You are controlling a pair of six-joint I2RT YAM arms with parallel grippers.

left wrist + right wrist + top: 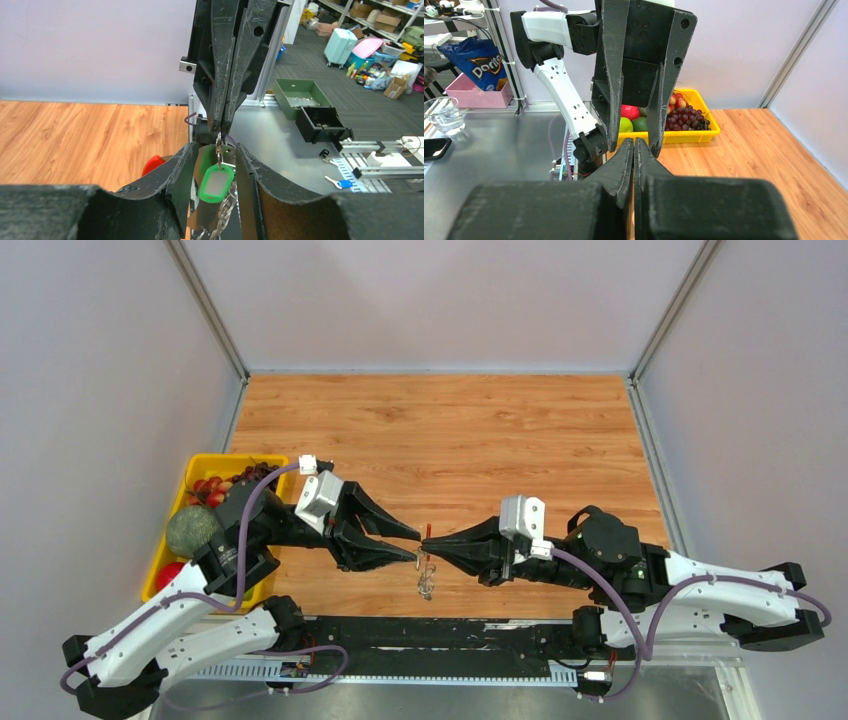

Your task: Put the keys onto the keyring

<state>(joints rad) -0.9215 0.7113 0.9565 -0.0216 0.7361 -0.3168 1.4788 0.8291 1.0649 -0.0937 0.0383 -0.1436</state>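
Observation:
My right gripper is shut, and in the left wrist view its fingertips pinch a small silvery ring. The keys hang from that ring: a green-headed tag with a silvery chain below it. My left gripper is open, and its jaws stand on either side of the tag. A shiny metal plate of the keyring shows behind the tag. The keyring's red loop is just outside the far finger. From above, the red loop pokes up at the fingertips and a silvery bundle dangles below.
A yellow bin of fruit, with grapes, apples and a melon, stands at the table's left edge beside my left arm. The wooden table stretches behind the grippers. A metal rail runs along the near edge.

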